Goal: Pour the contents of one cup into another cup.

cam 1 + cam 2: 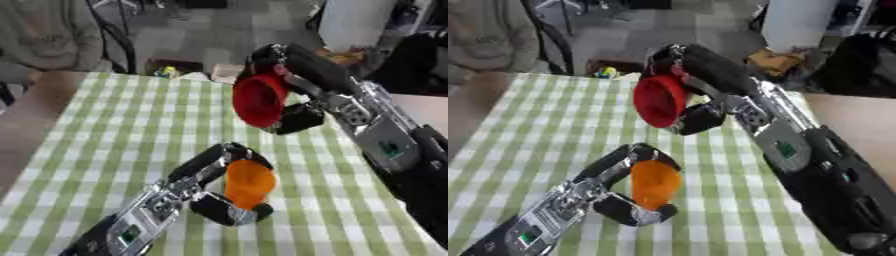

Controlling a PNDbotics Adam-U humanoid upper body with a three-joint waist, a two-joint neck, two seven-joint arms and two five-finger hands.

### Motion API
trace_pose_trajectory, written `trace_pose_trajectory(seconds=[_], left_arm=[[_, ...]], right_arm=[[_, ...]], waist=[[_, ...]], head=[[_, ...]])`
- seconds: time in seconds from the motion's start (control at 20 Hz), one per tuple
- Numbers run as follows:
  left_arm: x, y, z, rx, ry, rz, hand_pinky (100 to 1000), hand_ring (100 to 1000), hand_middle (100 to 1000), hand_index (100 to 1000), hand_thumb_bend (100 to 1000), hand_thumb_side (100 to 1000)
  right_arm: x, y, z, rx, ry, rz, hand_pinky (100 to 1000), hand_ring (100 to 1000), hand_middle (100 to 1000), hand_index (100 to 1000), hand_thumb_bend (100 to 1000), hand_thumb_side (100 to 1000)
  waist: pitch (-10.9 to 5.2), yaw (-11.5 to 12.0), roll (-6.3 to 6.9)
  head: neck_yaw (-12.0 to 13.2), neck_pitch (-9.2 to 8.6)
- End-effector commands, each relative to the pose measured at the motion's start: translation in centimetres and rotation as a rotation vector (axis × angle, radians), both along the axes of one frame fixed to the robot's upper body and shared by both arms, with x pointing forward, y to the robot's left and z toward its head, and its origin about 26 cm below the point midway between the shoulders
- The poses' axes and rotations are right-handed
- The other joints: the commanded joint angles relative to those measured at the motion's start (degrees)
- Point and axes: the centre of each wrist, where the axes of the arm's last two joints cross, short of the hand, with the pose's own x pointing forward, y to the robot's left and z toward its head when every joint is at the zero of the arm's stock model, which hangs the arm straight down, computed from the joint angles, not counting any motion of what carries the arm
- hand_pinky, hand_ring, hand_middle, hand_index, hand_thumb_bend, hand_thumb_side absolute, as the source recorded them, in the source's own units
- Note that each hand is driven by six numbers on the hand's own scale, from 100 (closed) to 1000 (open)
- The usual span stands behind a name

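1. My right hand [293, 107] is curled round the red cup [260, 100], tipped on its side, mouth facing left.
2. My left hand [219, 192] is wrapped round the orange cup [248, 182], upright above the worktop [131, 125], below and nearer me.
3. The red cup's mouth lies above the orange cup, slightly beyond it.

Your left hand [229, 200] closes glossy black fingers [229, 212] on a smooth orange plastic cup [248, 183]; above them, the red cup [260, 100] looks matt plastic; beneath, checked cloth [131, 130] covers the counter.
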Motion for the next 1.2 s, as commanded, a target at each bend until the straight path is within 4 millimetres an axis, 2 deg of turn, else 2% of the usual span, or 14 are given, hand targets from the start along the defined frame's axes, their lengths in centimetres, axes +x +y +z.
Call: trace_pose_trajectory(seconds=[0.05,0.55,0.8,1.2], left_arm=[[0.18,0.68,1.12,-0.023,-0.024,0.012,362,230,124,644,143,238],[0.03,0.91,1.37,-0.033,-0.015,0.009,365,231,124,640,135,243],[0.02,0.92,1.38,-0.028,-0.014,0.006,367,232,125,640,132,247],[0.08,0.92,1.31,-0.021,-0.011,0.001,370,235,127,640,127,252]], right_arm=[[-0.07,-0.69,1.10,-0.015,-0.045,-0.008,579,525,377,499,100,100],[-0.15,-0.79,0.76,-0.041,-0.064,-0.006,581,527,379,498,100,100],[-0.19,-0.64,0.59,-0.060,-0.082,0.000,584,529,380,447,100,100],[-0.35,-0.39,0.63,-0.094,-0.131,0.010,591,533,383,454,100,100]], waist=[[-0.94,-0.1,0.12],[-0.99,-0.2,0.14],[-1.03,-0.2,0.13],[-1.08,-0.2,0.09]], head=[[0.2,-0.06],[0.3,-0.03],[0.3,-0.06],[0.4,-0.07]])
